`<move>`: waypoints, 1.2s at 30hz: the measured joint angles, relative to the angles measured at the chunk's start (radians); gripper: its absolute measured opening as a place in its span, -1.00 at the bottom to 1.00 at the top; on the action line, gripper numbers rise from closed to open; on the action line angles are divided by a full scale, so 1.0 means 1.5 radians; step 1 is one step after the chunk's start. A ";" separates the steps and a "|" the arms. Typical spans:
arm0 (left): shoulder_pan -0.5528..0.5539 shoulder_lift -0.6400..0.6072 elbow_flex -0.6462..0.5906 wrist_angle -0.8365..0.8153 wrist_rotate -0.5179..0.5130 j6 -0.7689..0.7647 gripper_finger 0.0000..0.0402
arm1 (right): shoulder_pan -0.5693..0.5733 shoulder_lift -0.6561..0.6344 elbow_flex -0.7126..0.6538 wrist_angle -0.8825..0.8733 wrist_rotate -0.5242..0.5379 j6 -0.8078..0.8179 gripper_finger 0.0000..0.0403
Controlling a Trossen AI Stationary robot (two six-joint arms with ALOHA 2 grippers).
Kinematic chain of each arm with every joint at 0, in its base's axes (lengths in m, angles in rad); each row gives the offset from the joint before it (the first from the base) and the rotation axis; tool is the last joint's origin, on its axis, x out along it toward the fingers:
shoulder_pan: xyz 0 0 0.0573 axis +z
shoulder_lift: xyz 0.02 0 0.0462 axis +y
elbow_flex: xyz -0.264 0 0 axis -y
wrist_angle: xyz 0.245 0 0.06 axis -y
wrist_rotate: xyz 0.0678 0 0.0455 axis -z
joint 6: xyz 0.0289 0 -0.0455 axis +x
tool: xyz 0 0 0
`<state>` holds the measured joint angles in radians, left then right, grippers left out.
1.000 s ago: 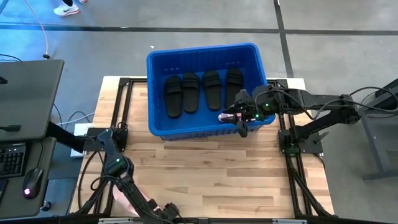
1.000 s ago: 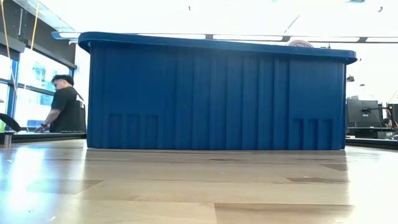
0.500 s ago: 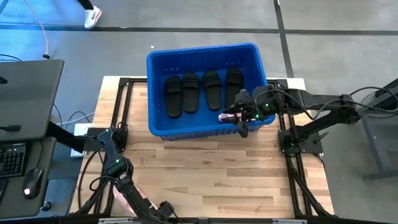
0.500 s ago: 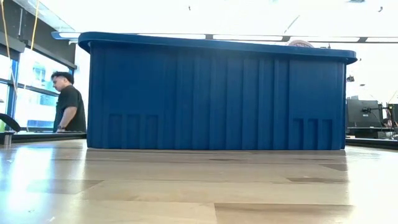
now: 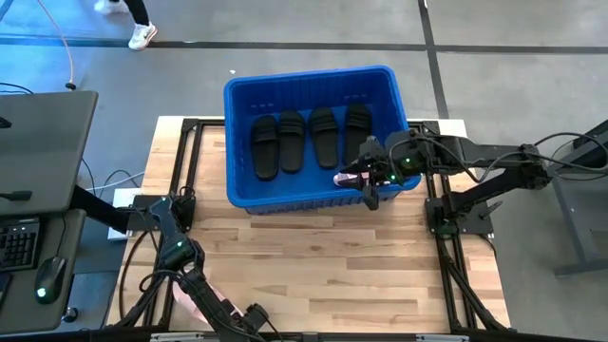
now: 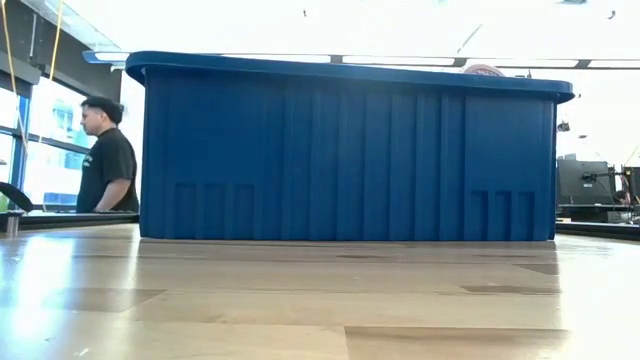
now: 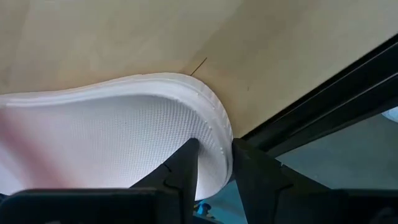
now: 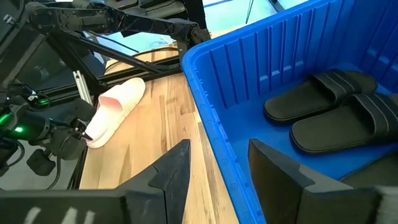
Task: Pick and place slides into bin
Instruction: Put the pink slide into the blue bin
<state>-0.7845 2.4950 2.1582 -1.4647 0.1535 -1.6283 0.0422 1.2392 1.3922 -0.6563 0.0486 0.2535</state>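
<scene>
Wooden counter [image 5: 323, 266], a person [image 6: 105, 155] standing in the room behind. Left jaws [image 7: 214, 165] stand part open at the edge of a pink slide [image 7: 112, 130] lying at the counter's near left corner. Right jaws [image 5: 366, 180] hang spread over the bin's [image 5: 313, 81] near right rim, four black slides [image 5: 309, 138] side by side inside.

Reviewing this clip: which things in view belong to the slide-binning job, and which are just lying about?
Job: blue bin; four black slides inside it; pink slide on the table; left end effector at its edge; right end effector at the bin's rim.
Lying about: keyboard; mouse; person beyond the table.
</scene>
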 joint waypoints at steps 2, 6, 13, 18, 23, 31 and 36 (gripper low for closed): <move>0.000 0.000 0.000 0.001 0.000 0.000 -0.56 | 0.000 0.000 0.000 0.000 0.000 0.000 -0.26; 0.000 0.001 0.001 0.002 0.000 0.000 -0.56 | 0.000 0.000 0.000 0.000 0.000 0.000 -0.25; 0.000 0.003 0.002 0.004 -0.029 0.009 -0.84 | 0.000 0.000 0.000 0.001 0.000 0.000 -0.26; 0.004 0.004 0.002 0.007 -0.035 0.044 -0.92 | 0.000 0.000 0.000 0.001 0.000 0.005 -0.25; 0.002 0.003 0.056 -0.029 -0.073 0.061 -0.97 | 0.000 0.000 0.000 0.001 0.000 0.010 -0.26; 0.003 -0.066 0.131 -0.042 -0.214 0.056 -0.99 | 0.000 0.000 0.000 -0.001 0.000 0.008 -0.28; 0.003 -0.136 0.131 -0.058 -0.309 0.059 -0.99 | 0.012 0.000 0.000 -0.019 0.001 0.005 -0.28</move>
<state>-0.7795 2.2914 2.3543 -1.5519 -0.3095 -1.5405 0.0601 1.2392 1.3922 -0.6854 0.0494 0.2611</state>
